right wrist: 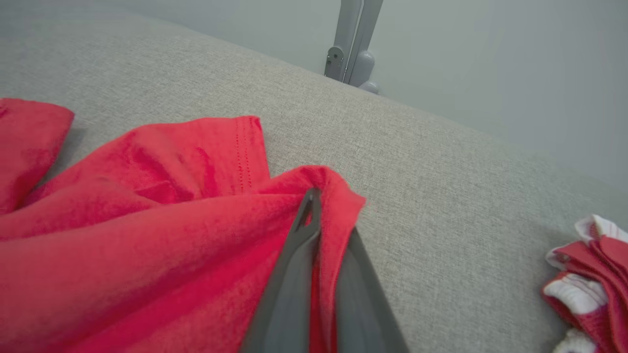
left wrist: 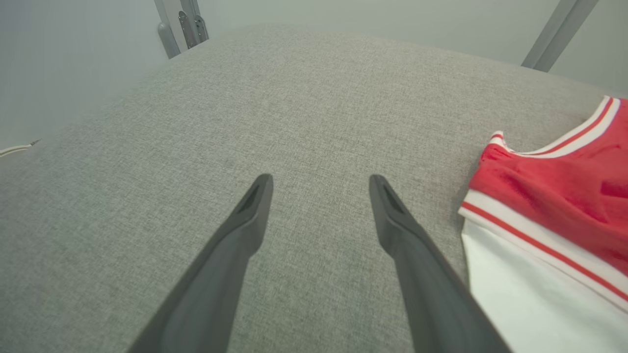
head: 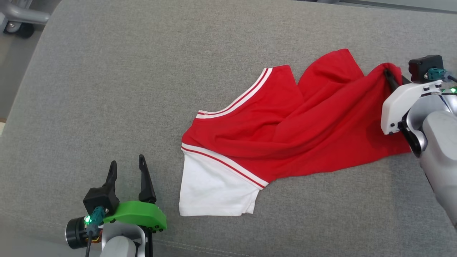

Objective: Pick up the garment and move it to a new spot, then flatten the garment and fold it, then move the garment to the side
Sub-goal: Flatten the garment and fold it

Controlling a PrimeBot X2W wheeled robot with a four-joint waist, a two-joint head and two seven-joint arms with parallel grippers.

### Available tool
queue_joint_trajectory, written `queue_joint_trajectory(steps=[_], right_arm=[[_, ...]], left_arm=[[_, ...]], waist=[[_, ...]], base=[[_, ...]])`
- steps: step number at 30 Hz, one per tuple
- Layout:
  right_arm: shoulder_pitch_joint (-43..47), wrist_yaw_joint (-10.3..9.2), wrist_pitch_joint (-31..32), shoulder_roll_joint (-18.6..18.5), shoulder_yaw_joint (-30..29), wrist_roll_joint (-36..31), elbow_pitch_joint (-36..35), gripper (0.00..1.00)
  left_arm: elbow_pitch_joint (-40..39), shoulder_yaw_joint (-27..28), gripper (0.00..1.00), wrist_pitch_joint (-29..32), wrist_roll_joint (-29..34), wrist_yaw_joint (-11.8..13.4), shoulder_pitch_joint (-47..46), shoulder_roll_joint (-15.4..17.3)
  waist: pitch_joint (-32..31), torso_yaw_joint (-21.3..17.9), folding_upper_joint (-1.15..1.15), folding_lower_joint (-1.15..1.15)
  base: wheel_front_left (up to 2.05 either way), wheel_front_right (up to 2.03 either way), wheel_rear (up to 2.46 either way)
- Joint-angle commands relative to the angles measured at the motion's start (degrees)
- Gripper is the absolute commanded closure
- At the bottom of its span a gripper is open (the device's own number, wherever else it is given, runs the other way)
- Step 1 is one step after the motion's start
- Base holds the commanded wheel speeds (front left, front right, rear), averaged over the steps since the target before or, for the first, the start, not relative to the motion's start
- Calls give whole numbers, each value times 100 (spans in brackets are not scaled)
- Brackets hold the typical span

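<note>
Your left hand (head: 127,160) hovered released at near left, beside the shirt (head: 285,132); your right hand (head: 388,75) gripped its red edge, far right.

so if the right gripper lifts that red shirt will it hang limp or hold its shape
Probably limp: the shirt lies in soft folds. It will likely trail and drag, since the right gripper pinches just one edge. It looks thin, so probably light.
</note>
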Motion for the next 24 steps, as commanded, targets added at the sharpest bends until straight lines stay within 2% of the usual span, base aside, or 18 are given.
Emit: queue_joint_trajectory(steps=[1, 2, 9, 14, 18, 24], right_arm=[[-98, -11, -109, 67, 22, -29, 156, 49], [-171, -11, -207, 73, 36, -69, 250, 0], [-359, -11, -838, 170, 76, -128, 645, 0], [-164, -11, -1123, 177, -136, -58, 500, 0], [120, -11, -1169, 180, -450, -68, 71, 0], [1426, -11, -1162, 436, -1532, -451, -1657, 0]], left_arm=[[5, 2, 0, -19, 90, -22, -91, 1], [2, 4, 0, -19, 95, -22, -96, 0], [-138, 5, 0, -19, 165, -65, -76, -3], [-315, -29, 0, -19, 243, -179, -5, -2], [-416, -24, 0, -19, 254, -250, 82, -2], [-593, -19, 0, -19, 373, -409, 195, -2]], waist=[[10, 25, 8, 0], [4, 23, 8, 0], [-136, -213, 8, 0], [-277, -479, 8, 0], [-351, -640, 8, 0], [-480, -847, 8, 0]], base=[[0, 0, 0], [0, 0, 0], [0, 0, 0], [0, 0, 0], [0, 0, 0], [0, 0, 0]])
